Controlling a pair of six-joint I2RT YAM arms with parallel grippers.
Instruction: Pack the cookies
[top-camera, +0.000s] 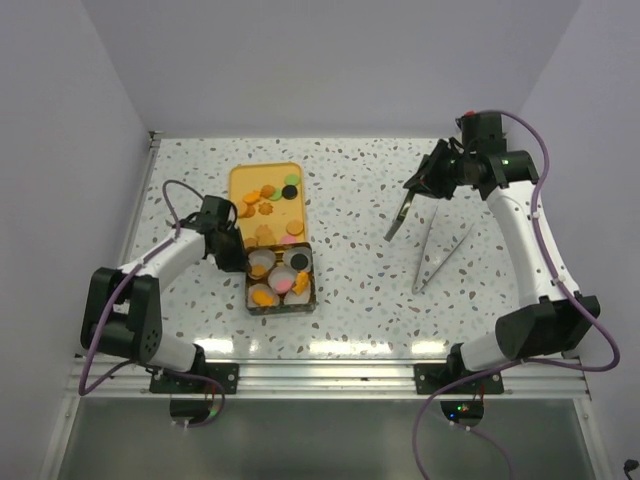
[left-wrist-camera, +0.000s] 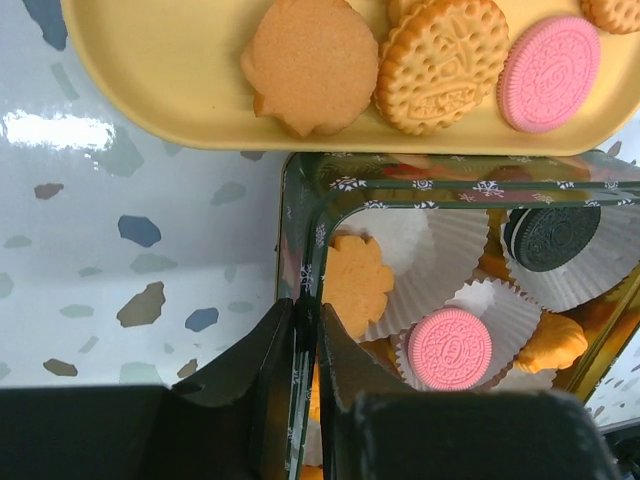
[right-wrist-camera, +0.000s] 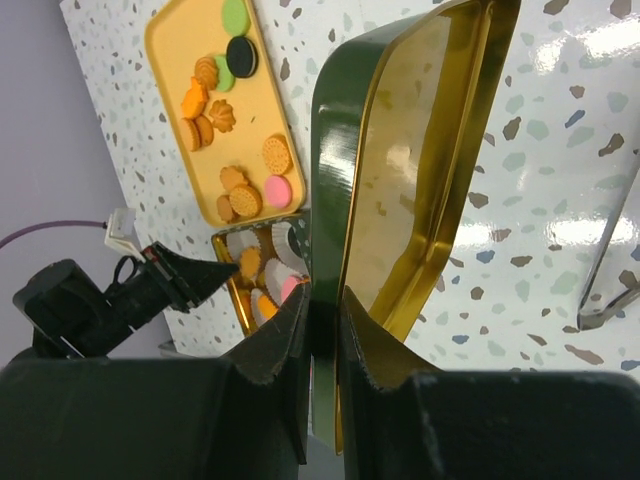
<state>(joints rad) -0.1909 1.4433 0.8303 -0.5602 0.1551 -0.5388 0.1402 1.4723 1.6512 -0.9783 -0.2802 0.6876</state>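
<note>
Your left gripper (left-wrist-camera: 305, 315) is pinched tight on the side wall of the tin (left-wrist-camera: 303, 215), with one finger inside and one outside. In the tin, some cookies (left-wrist-camera: 450, 348) sit in white paper cups (left-wrist-camera: 420, 235) (one pink, one black, a few orange). Just behind the tin, the yellow tray (top-camera: 255, 177) has more cookies on it. Off to the right, tongs (top-camera: 418, 285) lie on the table (top-camera: 360, 260). Farthest away, your right gripper (right-wrist-camera: 322, 310) is squeezed on the rim of the lid (right-wrist-camera: 420, 180), holding it up on its edge.
</note>
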